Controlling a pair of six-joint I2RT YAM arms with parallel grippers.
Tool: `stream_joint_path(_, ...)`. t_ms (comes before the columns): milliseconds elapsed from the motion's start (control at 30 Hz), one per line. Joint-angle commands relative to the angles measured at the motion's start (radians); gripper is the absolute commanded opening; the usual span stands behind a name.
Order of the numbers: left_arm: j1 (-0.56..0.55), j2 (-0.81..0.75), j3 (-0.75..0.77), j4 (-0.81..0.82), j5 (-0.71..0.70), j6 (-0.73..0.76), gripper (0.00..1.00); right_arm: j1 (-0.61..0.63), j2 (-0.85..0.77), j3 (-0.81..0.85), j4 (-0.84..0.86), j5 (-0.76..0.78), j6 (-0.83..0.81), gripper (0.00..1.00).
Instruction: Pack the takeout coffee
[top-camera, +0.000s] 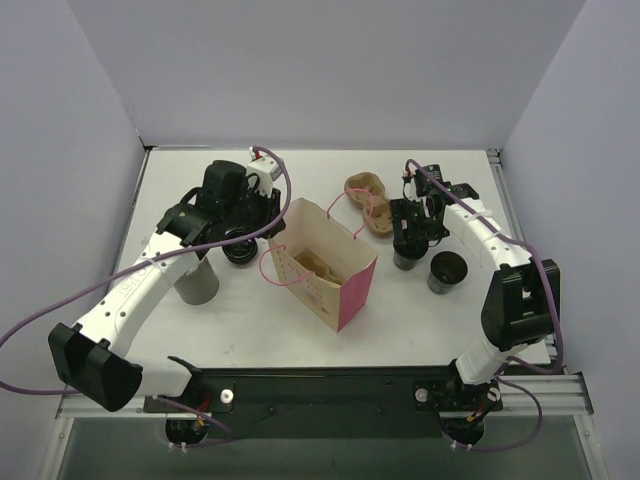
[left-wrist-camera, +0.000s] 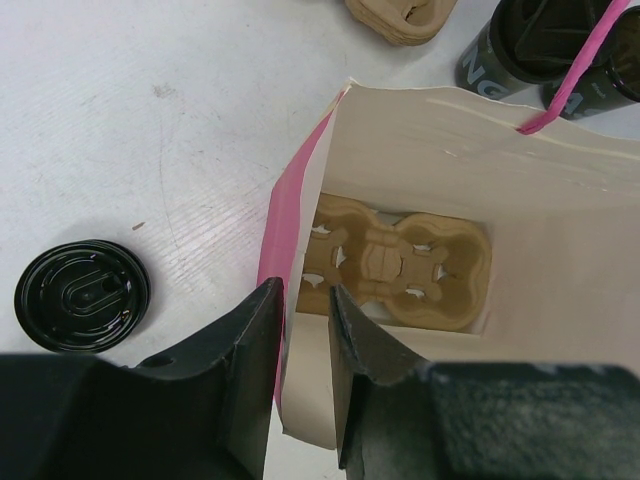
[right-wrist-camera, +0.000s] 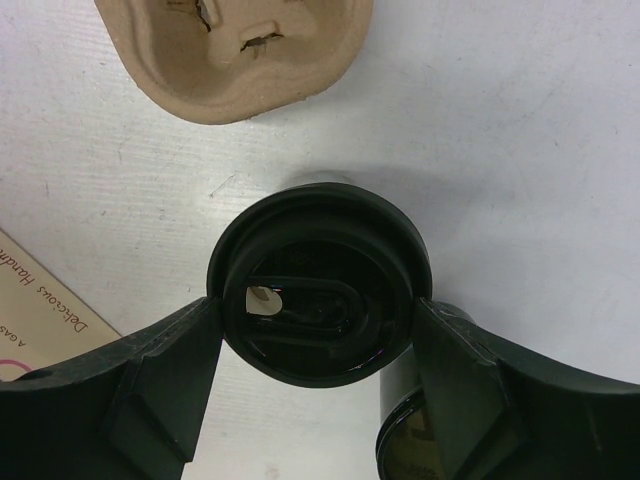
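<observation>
1. The takeout coffee (right-wrist-camera: 318, 285) is a small round cup, dark greyish in the top view, capped by a glossy black plastic lid with a pale sip hole.
2. It stands upright, lid on, on the white surface (top-camera: 420, 320).
3. It sits right of the paper bag (top-camera: 325, 262), just beside a lidless dark cup (top-camera: 446, 272) and near a cardboard carrier (top-camera: 358, 187).
4. The right hand (right-wrist-camera: 315, 310) has one finger at each side of the lid, up against its rim.
</observation>
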Motion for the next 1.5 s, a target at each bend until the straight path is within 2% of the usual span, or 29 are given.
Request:
stream_joint_path(0,0.006,-0.038,0.035,0.010,-0.003,0.006,0.36,-0.008,0.016,-0.011,-0.009,0.032,-0.002,0.74)
stream_joint_path(367,0.006,-0.050,0.028,0.013,-0.003,-0.001,0.36,-0.005,0.019,-0.029,-0.001,0.032,0.001,0.64)
stream_joint_path(533,0.006,-0.047,0.030,0.015,-0.005,0.002,0.37,-0.005,0.019,-0.045,0.002,0.047,0.012,0.73)
stream_joint_path(900,0.006,-0.066,0.013,0.012,-0.016,0.002,0.38,0.001,0.013,-0.054,0.002,0.069,0.013,0.74)
stream_joint_path(1200,0.006,-0.064,0.024,0.004,-0.032,-0.007,0.38,0.003,-0.013,-0.052,-0.001,0.069,0.009,0.57)
stream_joint_path(1467,0.006,-0.061,0.016,0.003,-0.052,0.005,0.34,0.004,-0.137,0.032,-0.073,0.107,0.042,0.53)
